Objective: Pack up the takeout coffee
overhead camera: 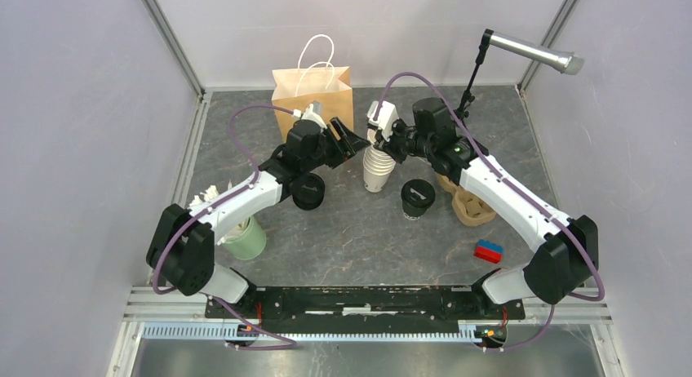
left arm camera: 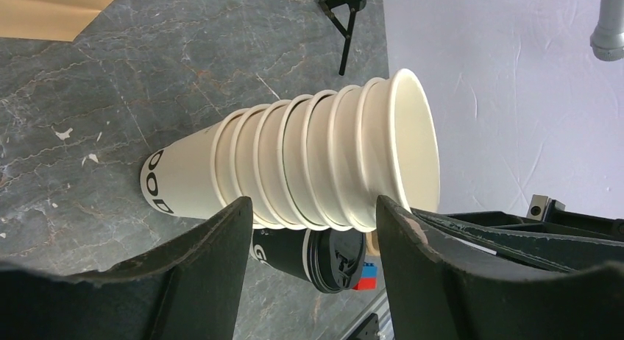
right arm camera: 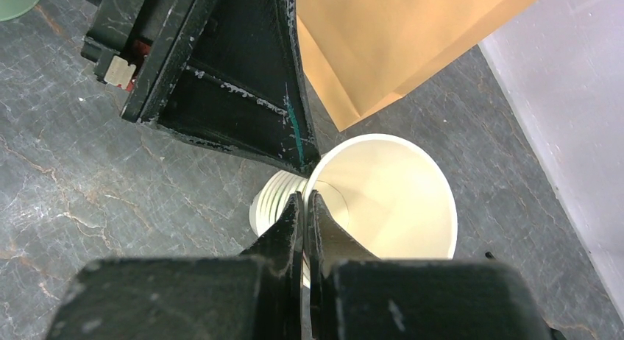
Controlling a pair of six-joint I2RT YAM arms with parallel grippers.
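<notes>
from above, the takeout coffee, a dark cup with a black lid, stands upright on the grey table a little right of the frame's centre. just to its left is a stack of cream cups without lids. the brown paper bag stands at the top centre. a cardboard cup carrier lies right of the coffee, and a red and blue block lies lower right. a green cup is at the lower left. both arms meet over the stack: the left end effector with its jaws spread, the right end effector at the stack's top.

in the left wrist view, the two dark fingers stand wide apart at the bottom, and the stack is beyond and between them. the right one of these fingers reaches the rim of the top cup; i cannot tell if it presses on it. the takeout coffee shows in the gap below the stack.

in the right wrist view, the right end effector is closed narrow. it pinches the wall of the top cup, one finger inside and one outside. a finger of the left end effector touches this rim from the upper left. the bag fills the upper right.
</notes>
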